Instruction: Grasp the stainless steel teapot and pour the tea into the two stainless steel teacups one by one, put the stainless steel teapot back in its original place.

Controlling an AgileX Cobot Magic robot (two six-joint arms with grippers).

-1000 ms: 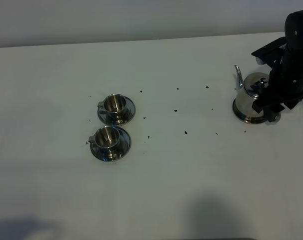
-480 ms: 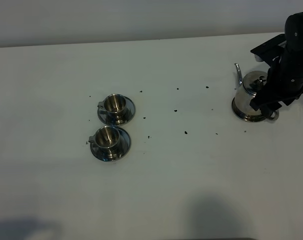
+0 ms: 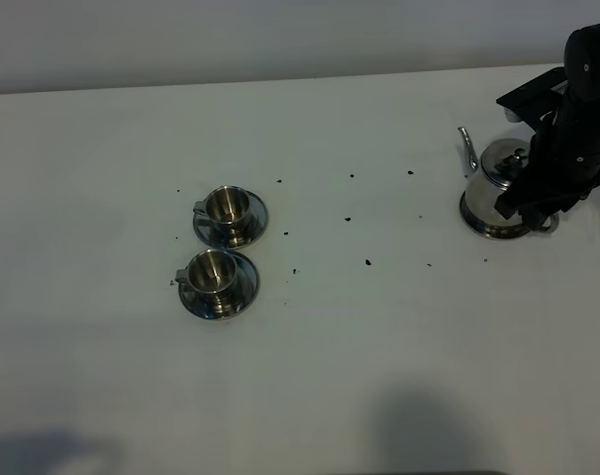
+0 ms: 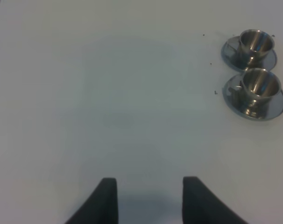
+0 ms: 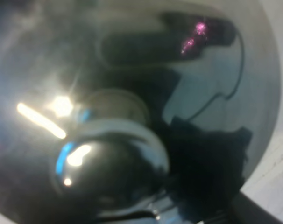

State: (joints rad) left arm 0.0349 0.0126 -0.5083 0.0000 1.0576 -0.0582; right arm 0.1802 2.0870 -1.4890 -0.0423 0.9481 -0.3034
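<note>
Teapot (image 3: 490, 188) first: the stainless steel pot stands upright toward the far right corner of the bench (image 3: 379, 376), lid on, spout on the side toward the cups. A darker rim at its foot is the pot's own base. I cannot tell whether the pot rests fully on the bench or is just clear of it. The right tool (image 3: 528, 206) is down at the pot's handle side, close against the body. The arm hides its fingers in the high view, and the right wrist view gives only a blurred close-up of the domed lid and its knob (image 5: 109, 156). So I cannot tell whether it is clenched on the handle or merely around it.

Well apart, left of the bench's middle, the far teacup (image 3: 228, 205) and the near teacup (image 3: 212, 269) each sit on a saucer, the saucers just beside one another. Both bowls show bare shiny steel, with no tea visible in either. A few dark specks (image 3: 367, 262) dot the bench between cups and pot. The left tool (image 4: 150, 182) hangs released over bare bench, fingers spread with nothing between them.

By this, the task looks to be at its first step, the grasp. Lifting, both pours and setting the pot back in its place all remain.
</note>
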